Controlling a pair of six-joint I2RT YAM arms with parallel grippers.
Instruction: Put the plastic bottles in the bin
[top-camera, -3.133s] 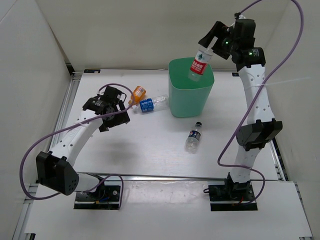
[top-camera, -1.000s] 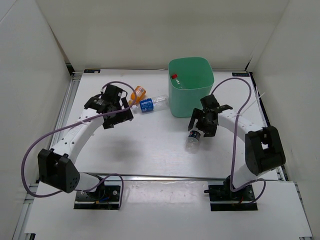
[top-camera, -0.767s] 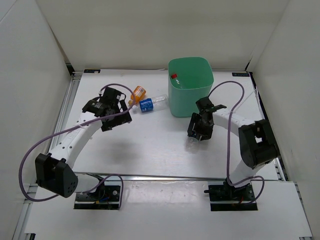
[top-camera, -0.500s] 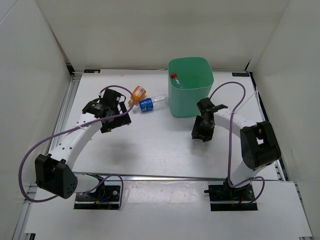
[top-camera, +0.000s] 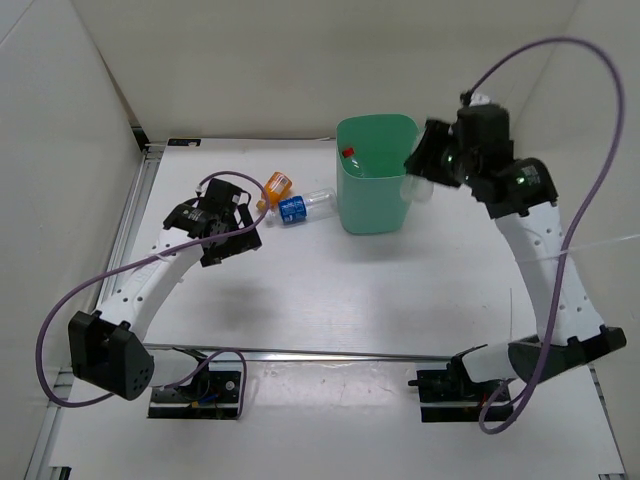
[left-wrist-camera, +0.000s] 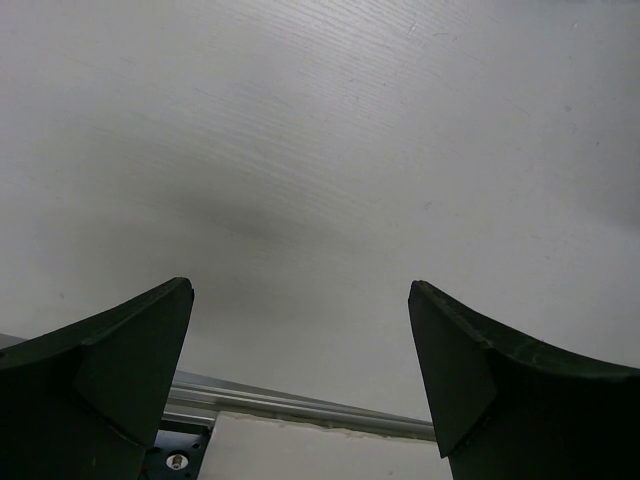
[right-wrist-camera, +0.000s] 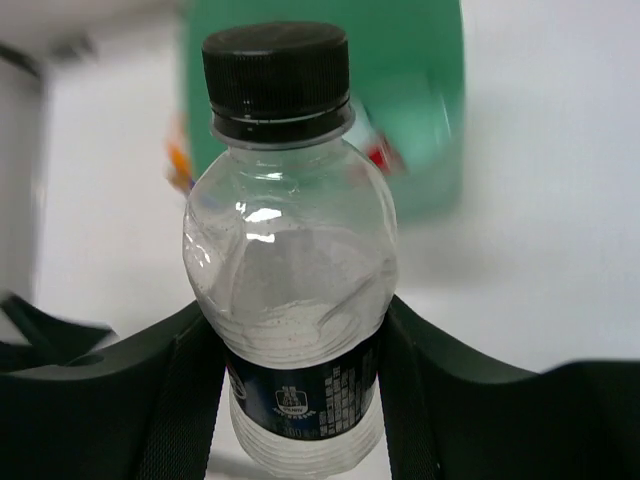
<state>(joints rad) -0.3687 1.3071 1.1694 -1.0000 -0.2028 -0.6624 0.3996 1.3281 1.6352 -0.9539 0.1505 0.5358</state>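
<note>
Our right gripper (top-camera: 430, 168) is clamped on the dark-label bottle (right-wrist-camera: 288, 270), with the bin (top-camera: 375, 208) just ahead of its fingers. Looks like mid-carry to us: next we'd need to get over the opening, then let go. Left gripper (left-wrist-camera: 300, 365) hangs with jaws spread, holding nothing.

Nothing legible shows anywhere. The clear plastic bottle with a black cap (right-wrist-camera: 288, 270) wears a dark band label (right-wrist-camera: 292, 395) with small white print and a round emblem, too fine to read. Beside the mint-green plastic bin (top-camera: 372, 205), the blue label of the clear lying bottle (top-camera: 298, 208) and any print on the small orange bottle (top-camera: 276, 187) are too small to make out.
</note>
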